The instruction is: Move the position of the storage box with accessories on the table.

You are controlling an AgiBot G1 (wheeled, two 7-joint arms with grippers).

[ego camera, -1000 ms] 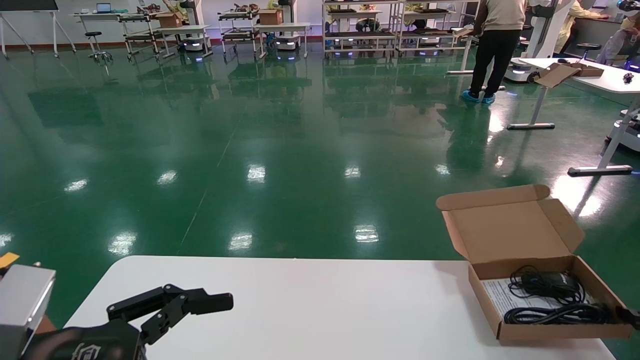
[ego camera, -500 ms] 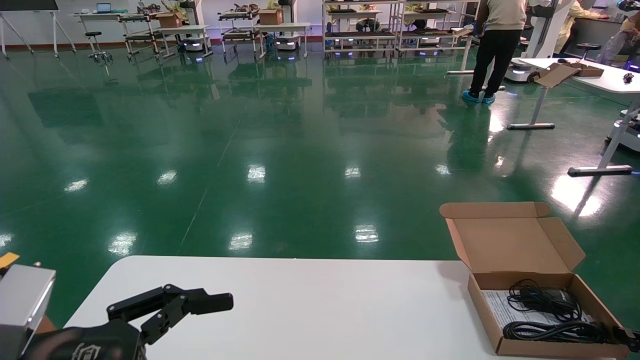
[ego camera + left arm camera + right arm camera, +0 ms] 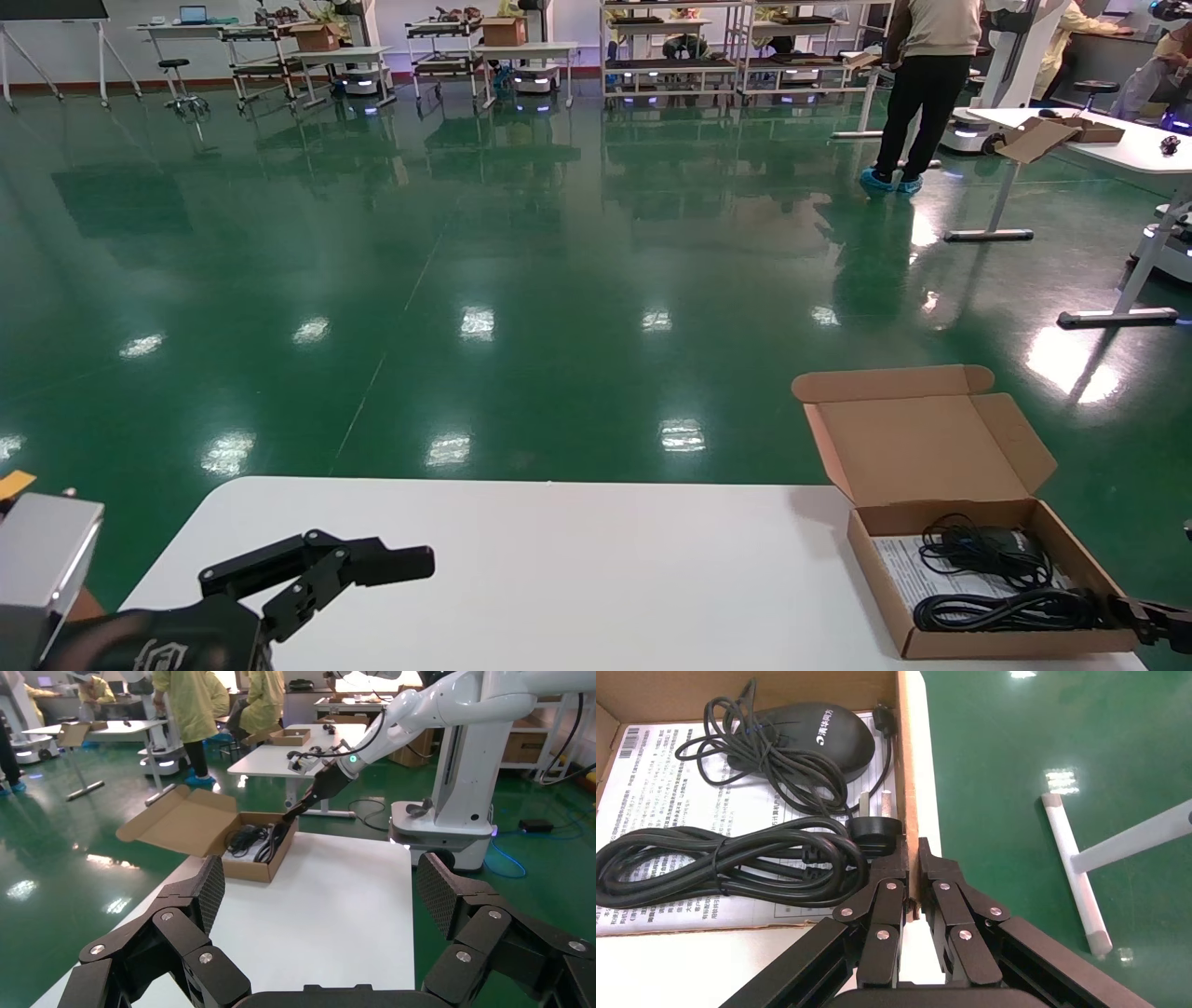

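A glossy green floor (image 3: 521,280) fills most of the head view, with ceiling lights mirrored in it. Along the top of that frame, racks and carts (image 3: 670,47) are lined up against the far wall, and a standing person (image 3: 922,84) in dark trousers is seen at the upper right beside a white desk (image 3: 1099,140) on which a flattened cardboard box lies.

The table (image 3: 577,578), white and smooth with a rounded corner at lower left, spans the bottom of the head view. Its surface is bare between the left gripper and the storage box.

The storage box (image 3: 987,643) is placed at the lower right of the head view, near the table's right edge, with its flap lid (image 3: 922,447) raised and tilted back. Inside it the accessories (image 3: 987,582) are laid: coiled black cables and a black mouse on a white printed sheet (image 3: 659,783).

The right gripper (image 3: 912,860) is seen at the box's right side wall in the right wrist view, its fingers drawn narrow and pinched on that cardboard wall, one finger inside and one outside.

The left gripper (image 3: 372,564) is held at the lower left of the head view, above the table, with its fingers (image 3: 211,896) spread wide and nothing between them.
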